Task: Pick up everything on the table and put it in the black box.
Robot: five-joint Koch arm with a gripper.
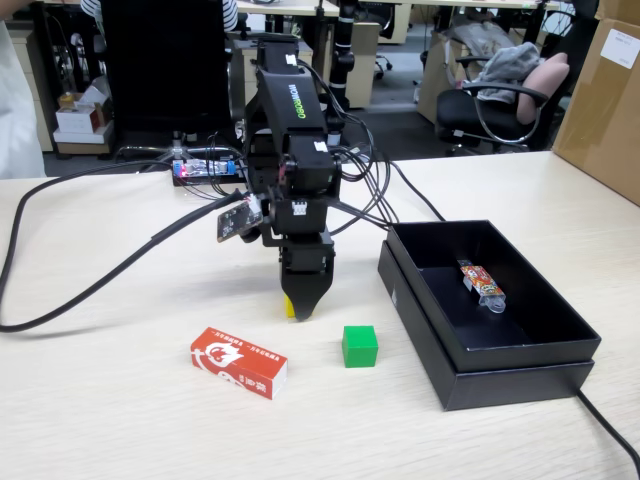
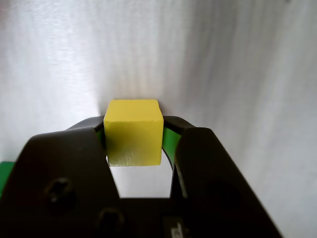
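Note:
My gripper (image 1: 301, 306) points down at the table and is shut on the small yellow cube (image 2: 133, 132), which sits between the two jaws. In the fixed view only a sliver of the yellow cube (image 1: 289, 306) shows to the left of the gripper's tip. The green cube (image 1: 360, 345) lies on the table just right of the gripper in that view. The red carton (image 1: 238, 362) with white print lies to the lower left. The black box (image 1: 535, 362) stands at the right.
A slim clear-wrapped orange-red packet (image 1: 481, 283) lies inside the black box. Black cables (image 1: 90, 283) run over the table at the left and behind the arm. A cardboard carton (image 1: 605, 95) stands at the far right.

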